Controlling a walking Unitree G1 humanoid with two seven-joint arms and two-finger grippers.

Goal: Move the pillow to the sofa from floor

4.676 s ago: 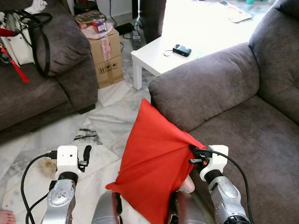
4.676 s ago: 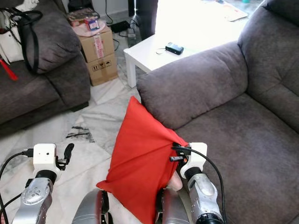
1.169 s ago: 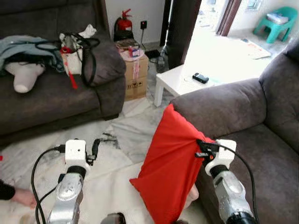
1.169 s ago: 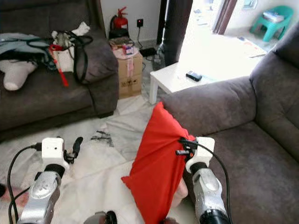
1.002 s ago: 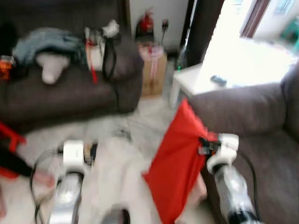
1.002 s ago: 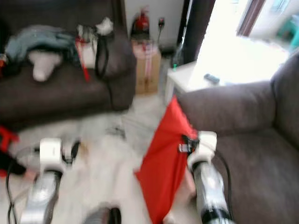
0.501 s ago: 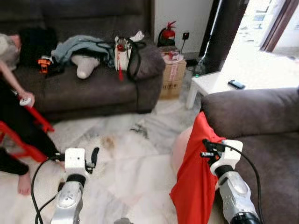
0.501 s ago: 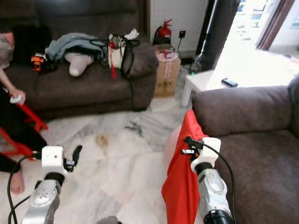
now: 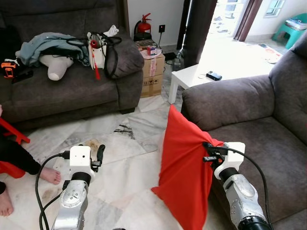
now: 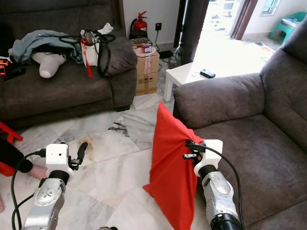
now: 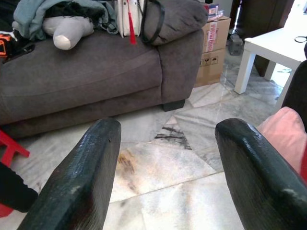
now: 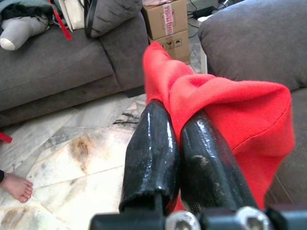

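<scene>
- Up at the head cameras first, left eye: the right gripper (image 9: 207, 151) is clamped on a bunched edge of the big red fabric pillow (image 9: 184, 177), which hangs off the marble floor (image 9: 129, 163), draped down and to the robot's left of those fingers. The grey-brown suede sofa (image 9: 249, 129) sits just to the gripper's right and ahead, its padded arm just beyond the pillow's top corner.
- Same view, other side: the left gripper (image 9: 99, 154) hovers over bare floor, well apart from the pillow. Whether its fingers are spread cannot be told from here. A person's bare foot (image 9: 50, 175) rests on the tiles to its left.
- Right eye: far ahead of the left gripper, a second dark grey couch (image 10: 62, 91) carries a white bag with black straps (image 10: 93, 50); next to it stands a brown cardboard box (image 10: 146, 67), then a low white table (image 10: 192, 76).
- Left wrist view: two black fingers (image 11: 79, 179) stand wide apart, nothing between them but marble.
- Right wrist view: the black fingers (image 12: 153, 153) are pressed tight together, red cloth pinched and folding over them.
</scene>
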